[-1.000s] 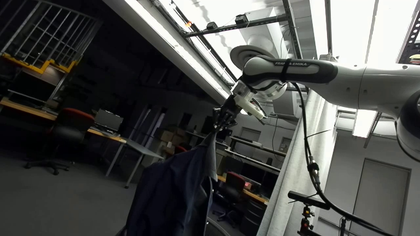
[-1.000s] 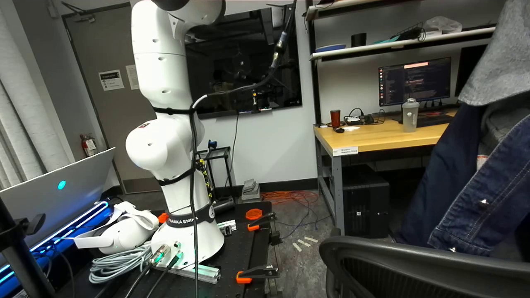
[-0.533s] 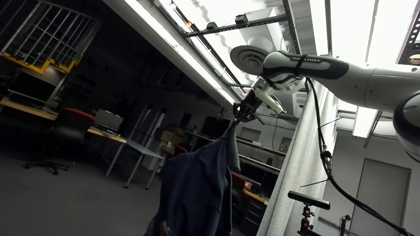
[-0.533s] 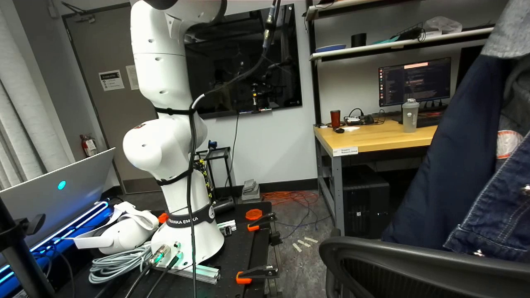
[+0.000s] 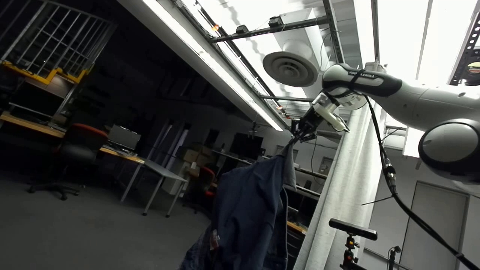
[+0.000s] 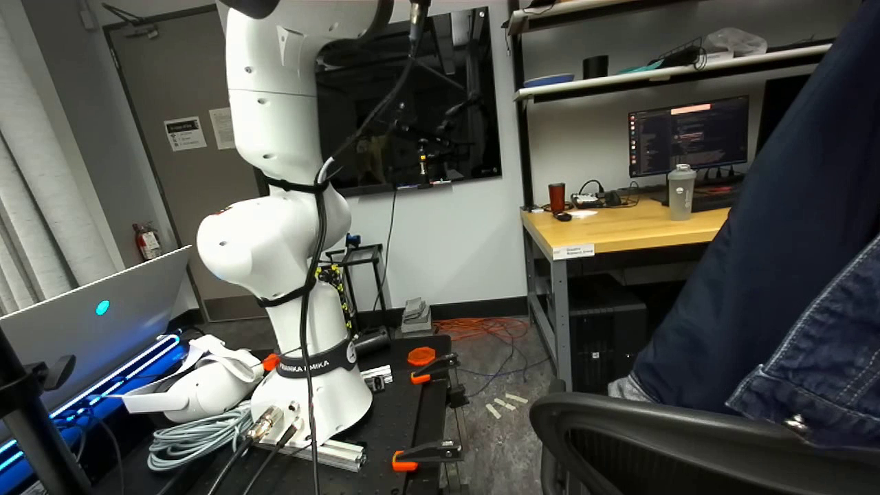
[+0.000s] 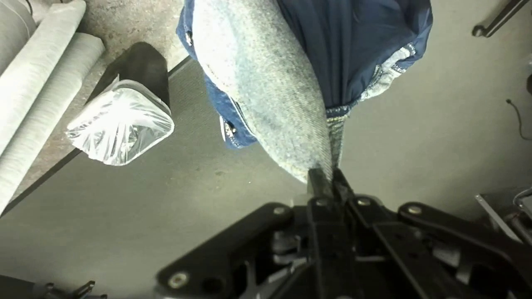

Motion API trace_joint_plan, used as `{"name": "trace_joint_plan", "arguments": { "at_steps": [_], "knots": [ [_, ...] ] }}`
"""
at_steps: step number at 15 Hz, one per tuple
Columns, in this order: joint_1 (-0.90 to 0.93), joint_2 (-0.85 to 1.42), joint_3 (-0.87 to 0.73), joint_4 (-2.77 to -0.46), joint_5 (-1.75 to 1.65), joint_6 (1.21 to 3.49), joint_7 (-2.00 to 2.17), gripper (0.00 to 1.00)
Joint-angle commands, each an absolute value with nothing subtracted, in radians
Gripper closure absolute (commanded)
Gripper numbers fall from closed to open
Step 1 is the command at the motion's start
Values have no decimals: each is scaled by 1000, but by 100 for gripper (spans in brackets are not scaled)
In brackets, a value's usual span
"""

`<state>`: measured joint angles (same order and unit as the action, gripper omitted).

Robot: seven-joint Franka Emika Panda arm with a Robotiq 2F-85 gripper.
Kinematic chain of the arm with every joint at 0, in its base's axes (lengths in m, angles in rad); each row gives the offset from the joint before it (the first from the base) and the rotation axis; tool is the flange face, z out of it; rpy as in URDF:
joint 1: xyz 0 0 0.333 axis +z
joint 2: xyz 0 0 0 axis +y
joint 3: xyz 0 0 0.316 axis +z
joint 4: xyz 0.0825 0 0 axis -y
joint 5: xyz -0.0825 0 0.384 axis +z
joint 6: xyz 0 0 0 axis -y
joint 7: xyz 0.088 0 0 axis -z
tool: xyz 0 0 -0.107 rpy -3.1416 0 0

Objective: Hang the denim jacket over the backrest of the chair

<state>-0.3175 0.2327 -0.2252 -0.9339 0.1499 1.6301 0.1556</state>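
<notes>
The dark blue denim jacket [image 5: 247, 210] with a grey collar hangs from my gripper [image 5: 296, 138] in an exterior view. In the wrist view my gripper [image 7: 327, 174] is shut on the grey edge of the jacket [image 7: 282, 87], and the body hangs below it. In an exterior view the jacket's lower part [image 6: 763, 234] hangs at the right, right at the top rim of the black mesh chair's backrest [image 6: 660, 419]. I cannot tell whether they touch. The chair does not show in the wrist view.
A wooden desk [image 6: 632, 227] with a monitor and a shaker bottle stands behind the chair. The robot's black table [image 6: 412, 412] holds clamps, a headset and a laptop. A camera on a stand [image 5: 352, 229] is near the curtain [image 5: 345, 195]. A plastic-lined bin [image 7: 124, 124] stands below.
My gripper has carried the jacket to the right in an exterior view, and the arm has drawn back. Where the backrest shows, the collar has left the picture and a light cuff now appears.
</notes>
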Motion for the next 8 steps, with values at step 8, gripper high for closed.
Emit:
{"name": "trace_joint_plan", "arguments": {
  "at_steps": [8],
  "knots": [
    [-379,491,-229,-845,156,1723,143,99]
  ]
}}
